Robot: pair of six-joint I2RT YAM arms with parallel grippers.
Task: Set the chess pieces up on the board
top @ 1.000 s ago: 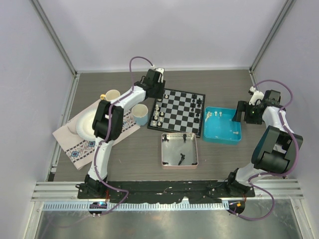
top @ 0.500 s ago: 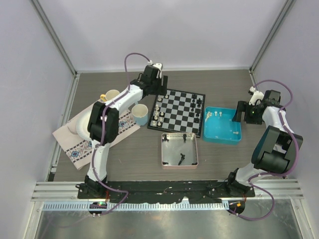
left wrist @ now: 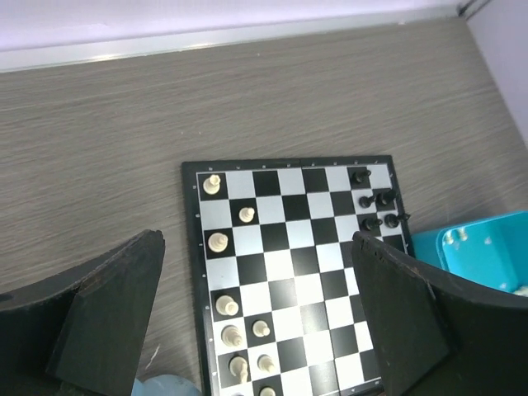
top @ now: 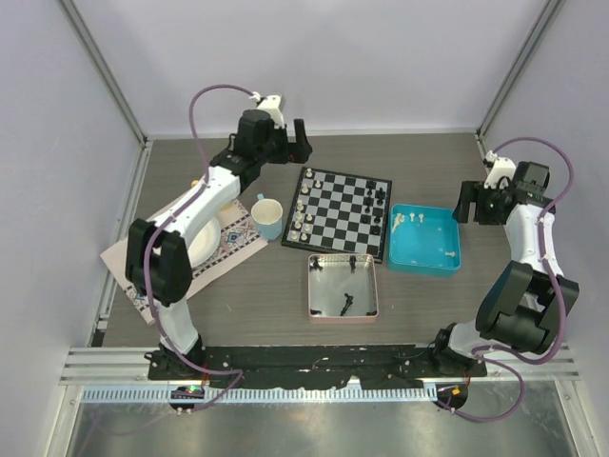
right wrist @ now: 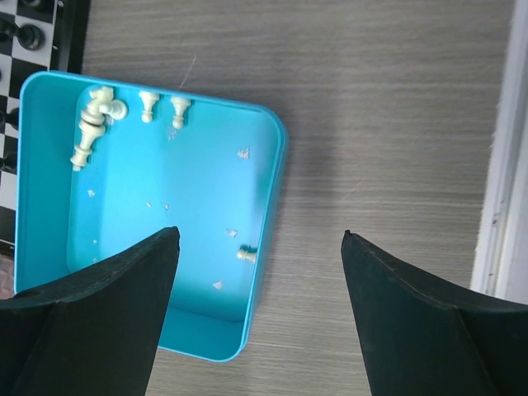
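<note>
The board (top: 341, 211) lies mid-table. Several off-white chess pieces (top: 302, 217) stand along its left side and a few black ones (top: 378, 195) at its far right corner. The left wrist view shows the board (left wrist: 297, 280), the white pieces (left wrist: 219, 242) and the black pieces (left wrist: 375, 202) from above. My left gripper (top: 285, 141) hangs open and empty over the board's far left corner, as the left wrist view of this gripper (left wrist: 256, 237) confirms. My right gripper (right wrist: 260, 233) stands open and empty over the right edge of the blue tray (right wrist: 272, 165), which holds several loose white pieces (right wrist: 95, 120).
A pink tray (top: 373, 286) with black pieces (top: 347, 305) sits in front of the board. A light blue cup (top: 269, 217) stands just left of the board. A white plate (top: 205, 243) rests on a patterned cloth (top: 143, 286). The blue tray (top: 425, 255) is right of the board.
My left gripper has opened wide and pulled up and away from the board's left side toward the far left. The right wrist has shifted slightly back.
</note>
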